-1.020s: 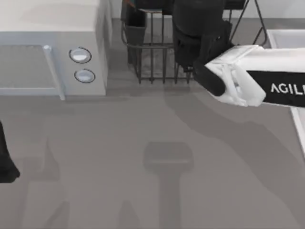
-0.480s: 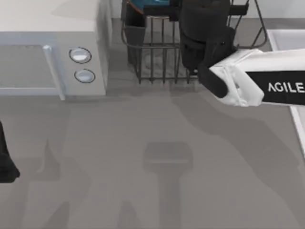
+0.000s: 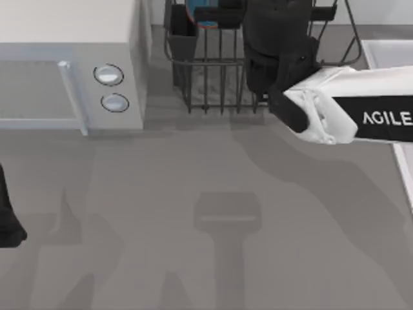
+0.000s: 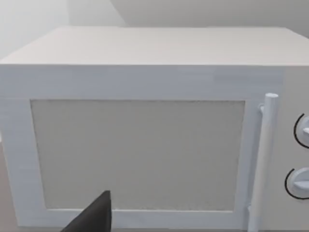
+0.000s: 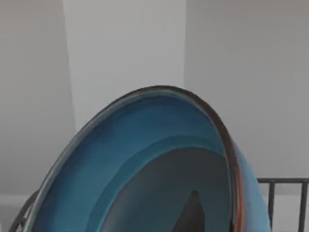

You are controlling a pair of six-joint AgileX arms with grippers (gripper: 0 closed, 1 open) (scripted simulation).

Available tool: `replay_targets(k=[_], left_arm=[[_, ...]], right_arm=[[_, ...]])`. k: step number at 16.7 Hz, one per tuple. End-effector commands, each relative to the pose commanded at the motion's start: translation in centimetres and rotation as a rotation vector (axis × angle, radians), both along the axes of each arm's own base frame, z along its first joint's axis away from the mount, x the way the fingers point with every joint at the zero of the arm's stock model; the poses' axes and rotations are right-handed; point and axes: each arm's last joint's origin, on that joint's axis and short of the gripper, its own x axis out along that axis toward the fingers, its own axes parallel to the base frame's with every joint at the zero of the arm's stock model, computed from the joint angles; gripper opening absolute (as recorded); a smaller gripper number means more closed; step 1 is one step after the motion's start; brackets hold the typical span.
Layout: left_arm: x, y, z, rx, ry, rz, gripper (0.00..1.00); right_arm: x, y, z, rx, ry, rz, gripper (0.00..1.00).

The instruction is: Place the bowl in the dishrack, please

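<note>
Since a moment ago, the small red-rimmed, light-blue bowl (image 3: 201,14) is tilting, pinched by the right tool (image 3: 222,13) for slotting into the dark-grey wire dishrack (image 3: 213,84) beneath.

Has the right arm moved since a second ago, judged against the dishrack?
Yes. The right arm slid slightly toward the top view's right over the dishrack; the bowl now shows there.

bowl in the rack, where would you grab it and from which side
By its thin red rim, coming from above. The bowl stands tilted on edge in the dishrack, so the rim's upper arc is exposed while tines block the sides. The right pincer is at that rim; its grip is hidden.
</note>
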Motion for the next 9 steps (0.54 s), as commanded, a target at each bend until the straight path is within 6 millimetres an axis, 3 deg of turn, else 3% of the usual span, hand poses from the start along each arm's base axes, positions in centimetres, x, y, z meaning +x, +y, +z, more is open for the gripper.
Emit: replay_targets(k=[3,9], left_arm=[[0.00,0.00,0.00,0.000,0.000,0.000,1.00],[0.00,0.00,0.00,0.000,0.000,0.000,1.00]], right_arm=[[0.00,0.00,0.00,0.000,0.000,0.000,0.98],[0.00,0.00,0.00,0.000,0.000,0.000,1.00]])
